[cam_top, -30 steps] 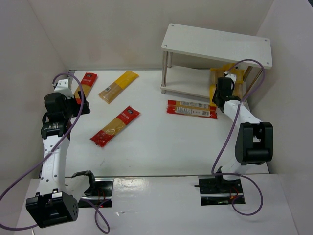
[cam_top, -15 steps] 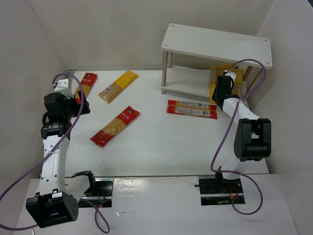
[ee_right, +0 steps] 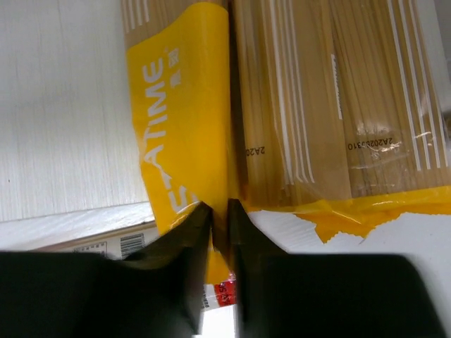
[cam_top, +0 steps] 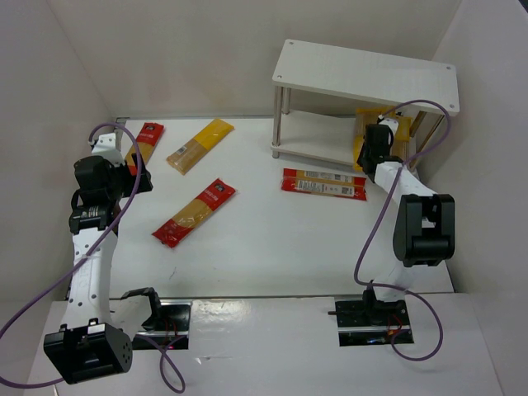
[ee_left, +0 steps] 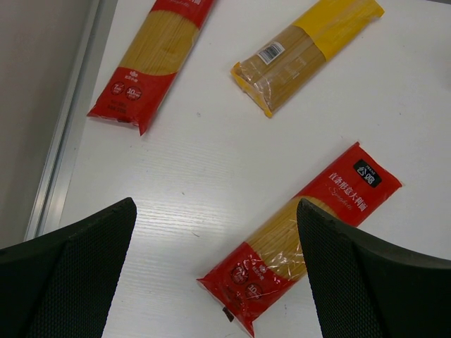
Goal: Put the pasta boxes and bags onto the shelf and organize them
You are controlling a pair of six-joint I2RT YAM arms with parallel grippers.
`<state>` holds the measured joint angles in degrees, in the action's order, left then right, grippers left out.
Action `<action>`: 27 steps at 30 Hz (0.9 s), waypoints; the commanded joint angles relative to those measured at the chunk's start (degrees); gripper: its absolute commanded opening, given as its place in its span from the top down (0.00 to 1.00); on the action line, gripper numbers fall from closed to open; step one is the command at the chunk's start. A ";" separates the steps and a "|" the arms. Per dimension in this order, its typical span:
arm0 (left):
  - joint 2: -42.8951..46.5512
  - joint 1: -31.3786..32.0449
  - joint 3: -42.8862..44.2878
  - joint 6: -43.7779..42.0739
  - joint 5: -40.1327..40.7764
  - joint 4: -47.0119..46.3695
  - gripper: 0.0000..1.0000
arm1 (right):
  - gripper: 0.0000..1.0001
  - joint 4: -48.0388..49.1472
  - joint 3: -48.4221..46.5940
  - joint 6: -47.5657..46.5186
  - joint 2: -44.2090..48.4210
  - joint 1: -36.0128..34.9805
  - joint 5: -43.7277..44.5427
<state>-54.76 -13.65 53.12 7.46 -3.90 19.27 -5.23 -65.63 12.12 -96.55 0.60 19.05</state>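
Note:
My right gripper is shut on the edge of a yellow pasta bag and holds it at the right end of the lower tier of the white shelf. A second yellow bag lies beside it on that tier. A red pack lies on the table in front of the shelf. My left gripper is open and empty above the table. Below it lie a red pack, a yellow pack and another red pack at the far left.
The shelf's grey legs stand at its left end. White walls close in on the left, back and right. A metal strip runs along the table's left edge. Purple cables loop off both arms.
My right gripper has moved a little farther towards the shelf's lower tier with the yellow bag in it. The left arm has not moved.

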 commanded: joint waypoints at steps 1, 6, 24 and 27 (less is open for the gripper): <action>0.53 -0.32 -0.04 -0.96 -1.02 -1.95 0.00 | 0.68 4.09 -3.37 0.27 -0.65 1.86 3.02; 0.53 -0.32 -0.04 -0.96 -1.55 -1.95 0.00 | 0.30 1.37 -2.76 0.27 4.95 1.33 3.01; 9.05 -2.78 1.02 -3.41 -7.35 4.55 0.00 | 0.05 -21.65 5.76 -7.80 33.43 3.70 -13.32; 10.90 -3.40 -0.47 -5.08 -8.58 6.57 0.00 | 0.01 -24.64 8.31 -11.41 37.66 4.94 -16.40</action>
<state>-45.82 -16.40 53.12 4.91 -9.69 24.10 -24.21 -59.31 5.93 -61.69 4.43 7.31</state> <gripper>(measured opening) 0.999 0.981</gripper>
